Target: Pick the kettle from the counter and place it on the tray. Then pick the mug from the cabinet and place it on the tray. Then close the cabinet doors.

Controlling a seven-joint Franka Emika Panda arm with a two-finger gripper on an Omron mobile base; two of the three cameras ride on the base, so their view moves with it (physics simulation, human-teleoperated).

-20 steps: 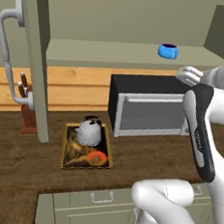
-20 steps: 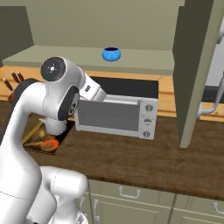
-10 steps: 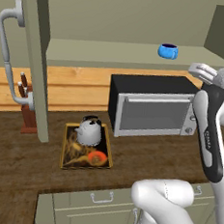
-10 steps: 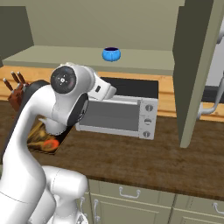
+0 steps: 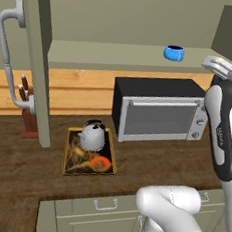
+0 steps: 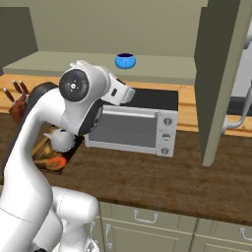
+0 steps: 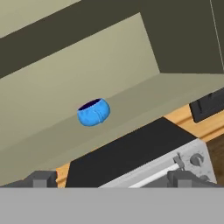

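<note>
On the tray (image 5: 111, 164), which lies on the table (image 5: 11, 178) at about seven o'clock from the toaster oven (image 5: 158, 112), the kettle (image 5: 92, 137) already sits — so the first placing looks done. Up on the cabinet (image 6: 44, 63) shelf the mug (image 7: 93, 112) waits untouched just left of the centre in the hand view, well apart from the fingers (image 7: 113, 179), which stand wide and hold nothing. By my reading the mug's pick and placing are left, and the cabinet doors (image 6: 221, 74) — both open — are yet to be closed.
</note>
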